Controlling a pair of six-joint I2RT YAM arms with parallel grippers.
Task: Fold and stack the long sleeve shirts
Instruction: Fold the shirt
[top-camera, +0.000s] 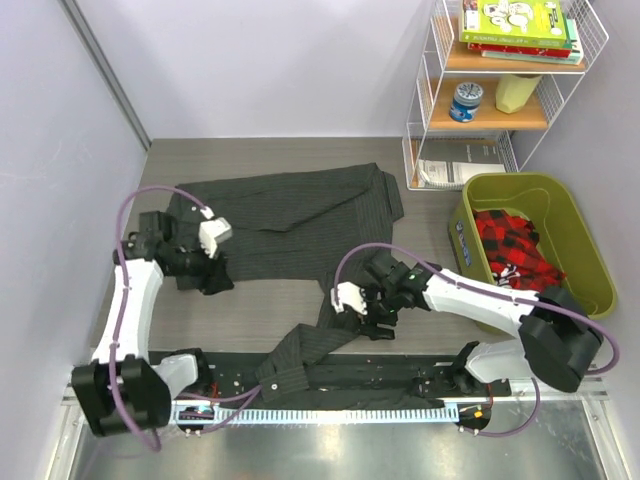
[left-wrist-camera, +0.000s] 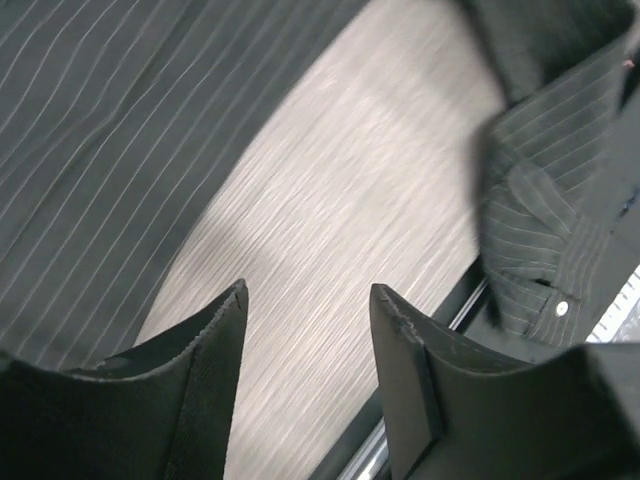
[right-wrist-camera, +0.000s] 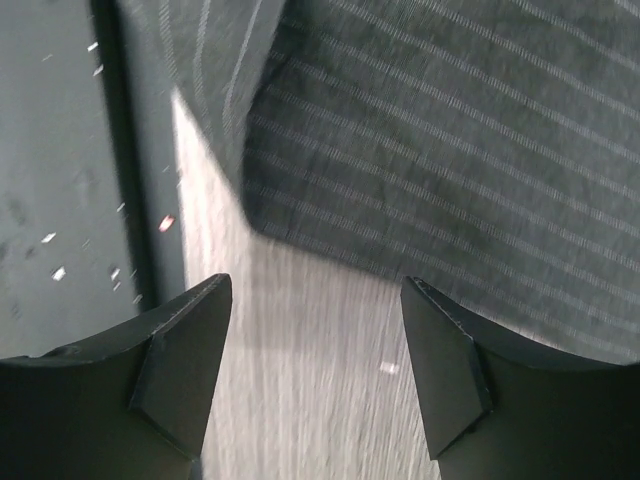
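L gripper (left-wrist-camera: 308, 290): fingers apart, nothing in them. Under them we see bare table (left-wrist-camera: 330, 200), w/ the shirt (left-wrist-camera: 110, 130) just to one side & a cuff (left-wrist-camera: 540, 250) on the other. R gripper (right-wrist-camera: 315, 285): fingers apart too, empty, w/ a shirt edge just ahead of the tips.

In the top view the shirt lies in the middle of the table. Its body is spread out btw our arms & the back wall, and the collar end is bunched up. One sleeve (top-camera: 300, 350) runs down toward our bases & ends on the black rail (top-camera: 400, 375) btw the two arms.

What we think could go wrong:
- If L shuts where it is, it grabs air, b/c no cloth sits btw its fingers.
- If R goes down on that edge, it may pinch two layers, or only a tiny bit. Then the fold comes out crooked.
- The sleeve on the rail may snag when we pull & drag the whole shirt out of shape.
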